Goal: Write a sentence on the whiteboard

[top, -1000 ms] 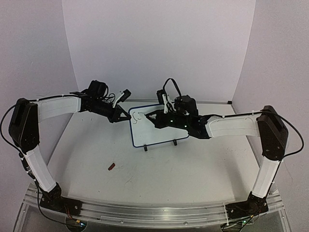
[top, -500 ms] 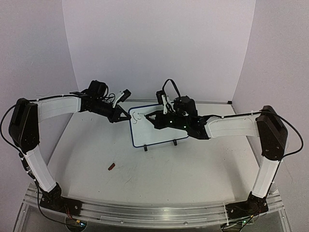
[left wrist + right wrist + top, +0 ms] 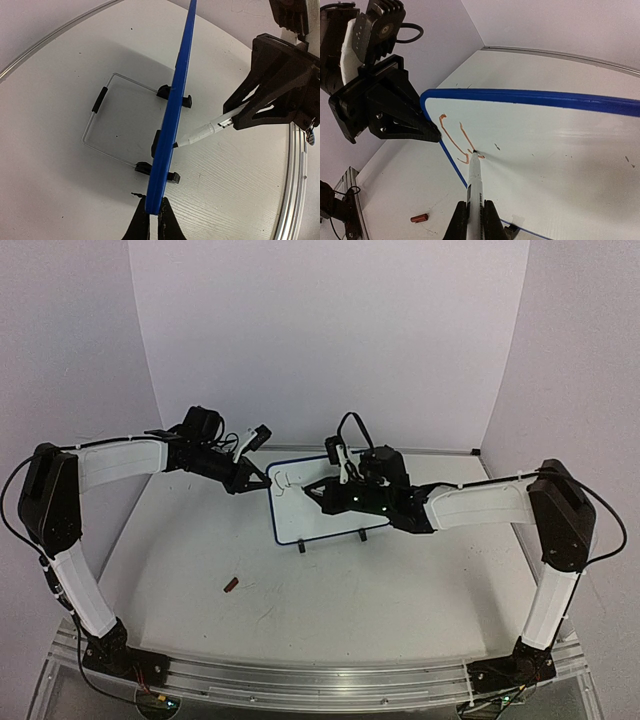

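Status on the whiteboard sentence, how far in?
Done: left gripper clamps the whiteboard by its edge, and a few red strokes sit near that corner. In hand: right gripper holds the marker, tip on the board. Left: nearly all the writing.

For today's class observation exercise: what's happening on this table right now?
The left gripper, jaws shut, pinches the whiteboard by its blue edge, steadying it. The right gripper, jaws shut, holds a marker with its tip on the board. Only the first few reddish strokes of the sentence are down, near a corner.
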Available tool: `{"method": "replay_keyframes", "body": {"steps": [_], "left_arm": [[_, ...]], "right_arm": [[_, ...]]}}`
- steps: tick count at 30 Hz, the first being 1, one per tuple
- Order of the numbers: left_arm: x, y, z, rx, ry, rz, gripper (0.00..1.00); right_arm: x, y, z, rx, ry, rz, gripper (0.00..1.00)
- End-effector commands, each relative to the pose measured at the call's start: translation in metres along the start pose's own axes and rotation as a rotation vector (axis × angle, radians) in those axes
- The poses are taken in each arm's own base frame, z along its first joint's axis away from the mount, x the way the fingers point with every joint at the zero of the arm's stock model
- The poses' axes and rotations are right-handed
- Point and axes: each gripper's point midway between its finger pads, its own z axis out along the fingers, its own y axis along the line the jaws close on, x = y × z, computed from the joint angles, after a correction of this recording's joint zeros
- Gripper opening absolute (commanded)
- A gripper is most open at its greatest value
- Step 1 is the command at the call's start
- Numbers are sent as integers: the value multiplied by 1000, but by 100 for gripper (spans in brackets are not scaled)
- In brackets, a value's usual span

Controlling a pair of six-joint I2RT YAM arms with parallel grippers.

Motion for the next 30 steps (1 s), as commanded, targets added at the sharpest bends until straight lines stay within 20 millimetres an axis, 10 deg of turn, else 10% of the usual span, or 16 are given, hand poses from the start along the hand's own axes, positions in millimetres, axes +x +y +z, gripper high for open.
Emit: {"method": "replay_keyframes", "body": {"steps": [1,30], "left_arm": [[10,0,7,-9,54,9,0],[12,1,9,-9,59,7,0]], "right_arm": [[9,-11,4,31,4,13,0],[21,-15,8,38,35,24,0]]}}
